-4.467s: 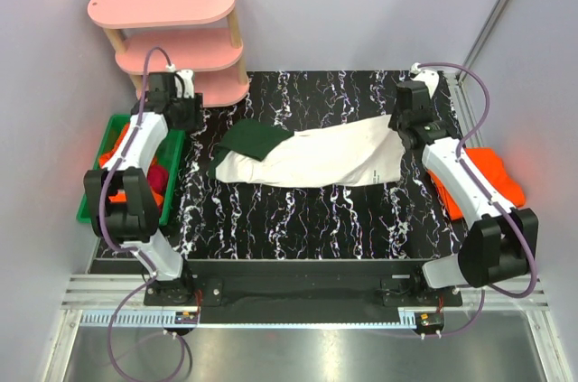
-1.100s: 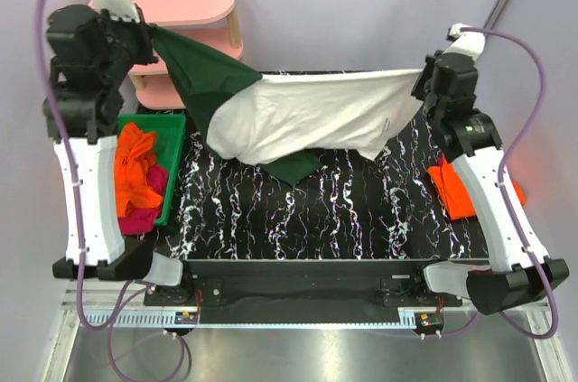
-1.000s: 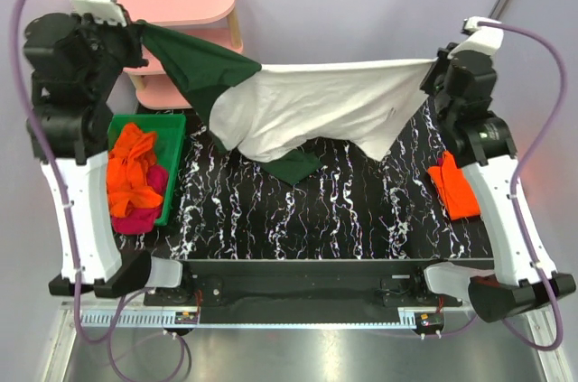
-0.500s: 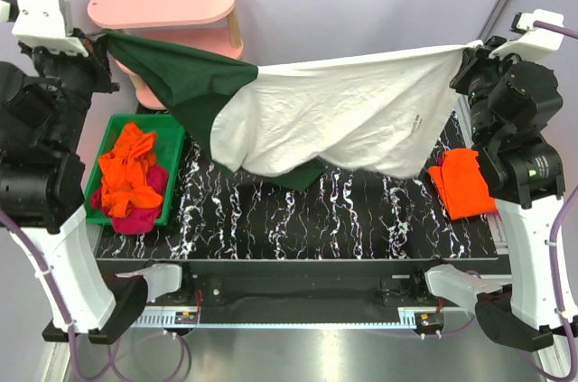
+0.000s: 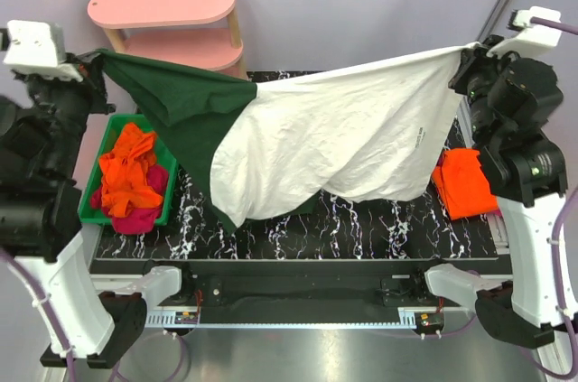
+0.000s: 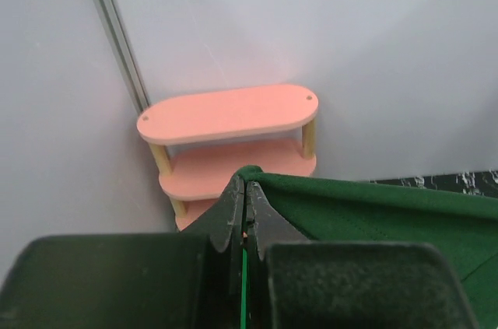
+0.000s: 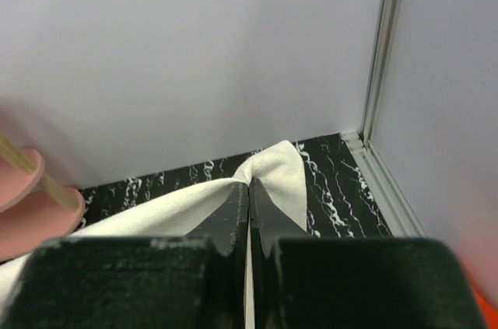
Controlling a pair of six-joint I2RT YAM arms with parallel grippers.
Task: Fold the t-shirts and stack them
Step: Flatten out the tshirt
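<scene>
Hanging stretched above black marbled table (image 5: 361, 230), white cloth t-shirt with dark green sleeves (image 5: 361, 134) spanned our arms. Left gripper (image 6: 246, 193) pinched green sleeve, right gripper (image 7: 249, 191) pinched white corner. We saw folded orange t-shirt (image 5: 465, 181) at table's right, crumpled orange t-shirt (image 5: 126, 172) and magenta t-shirt (image 5: 135, 218) in green plastic bin (image 5: 171, 197).

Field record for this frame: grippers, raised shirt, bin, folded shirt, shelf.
left gripper: shut on the shirt's dark green sleeve
right gripper: shut on the shirt's white end
white t-shirt with dark green sleeves: held up, spread between both grippers, sagging over the black marbled table
green plastic bin: left of table, holds crumpled orange cloth and magenta cloth
folded orange t-shirt: table's right edge
pink wooden shelf: back left
</scene>
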